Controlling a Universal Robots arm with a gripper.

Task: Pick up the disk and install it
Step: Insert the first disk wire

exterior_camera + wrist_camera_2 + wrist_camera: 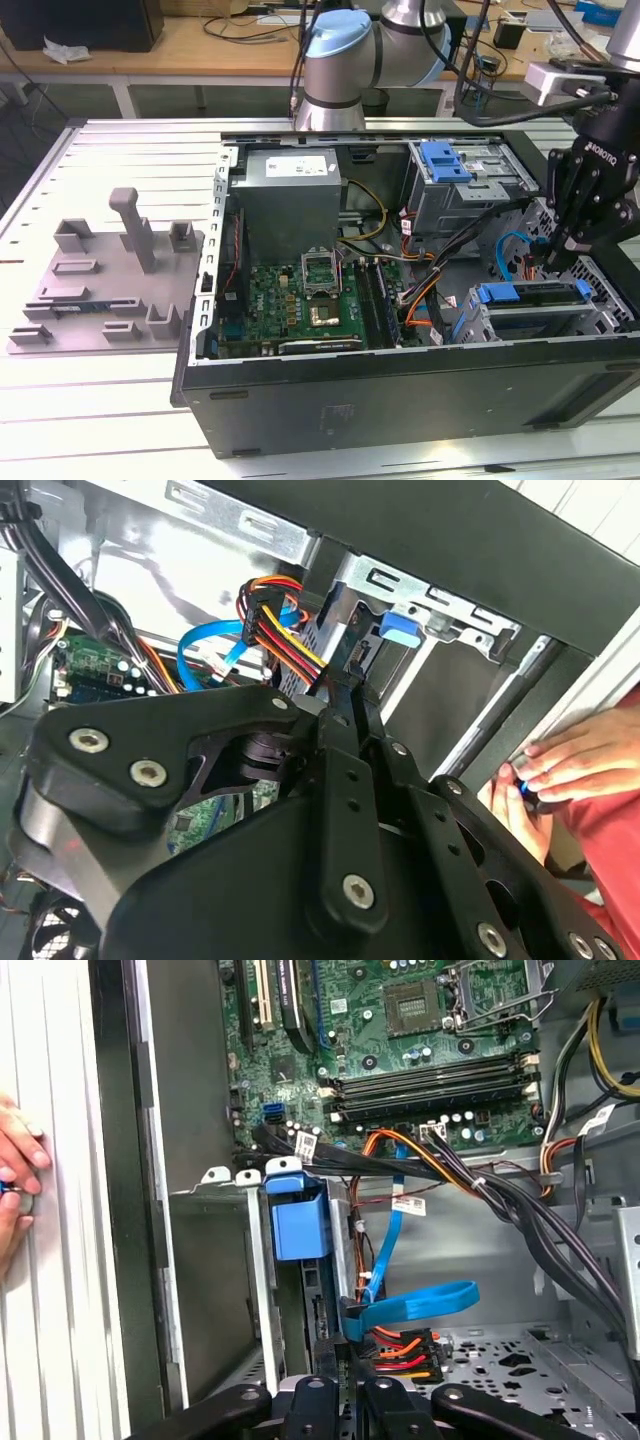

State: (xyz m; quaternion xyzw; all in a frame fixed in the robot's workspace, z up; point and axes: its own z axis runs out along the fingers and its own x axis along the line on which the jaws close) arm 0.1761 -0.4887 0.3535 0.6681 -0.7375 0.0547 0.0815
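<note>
Computer case (400, 400) lies open on its side on a slatted metal table (120, 150). The robot arm (350, 50) reaches in from the far edge. Its gripper (548, 262) hangs inside the case at the exterior view's right, just above the near drive cage (480, 325).

The disk (530, 293) sits in this near drive cage, standing on edge, with its blue carrier frame along the top. In the first wrist view the blue carrier end (298, 1222) stands between the cage's metal walls, with the gripper (340, 1392) close beside the slot. In the second wrist view the gripper (345, 692) points toward the disk (398, 628) and a bundle of red, orange and yellow wires (275, 620). The gripper is nearly closed, most likely on something, but whether that is the disk cannot be told.

A flat blue cable (410, 1305) loops near the slot. The motherboard (300, 300) fills the middle of the case, and a grey power supply (290, 195) sits beyond it. A second cage at the far right corner carries a blue bracket (445, 160) on top.

A grey fixture plate (100, 290) lies on the table, right beside the case, at the exterior view's left. A person's hand (570, 765) rests just outside the case wall.
</note>
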